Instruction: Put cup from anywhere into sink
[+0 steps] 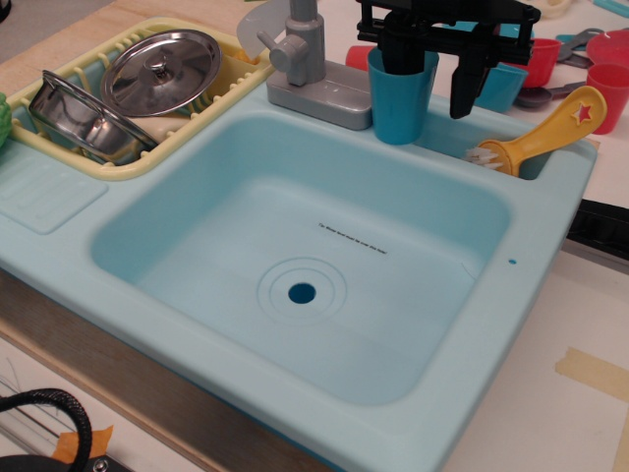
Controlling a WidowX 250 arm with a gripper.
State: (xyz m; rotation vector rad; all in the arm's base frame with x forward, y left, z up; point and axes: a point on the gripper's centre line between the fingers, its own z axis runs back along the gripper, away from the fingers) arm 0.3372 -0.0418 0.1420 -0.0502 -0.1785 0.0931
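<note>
The jaws of the black gripper (432, 74) stand apart and clench nothing: one finger dips inside the cup's mouth, the other hangs outside, to the cup's right, with a gap between it and the wall. The sink (550, 197) is the largest thing, a light aqua basin with a round drain hole; it holds nothing inside. At the sink's back left the yellow dish rack (69, 157) carries a steel lid (162, 71) and a pot (74, 113). The grey faucet (310, 69) stands on the sink's back rim. The cup (401, 98), a tall teal-blue tumbler with smooth tapered sides and no handle, stands upright on the sink's back rim, just beside the faucet. A yellow brush (541, 128) leans at the sink's back right corner.
</note>
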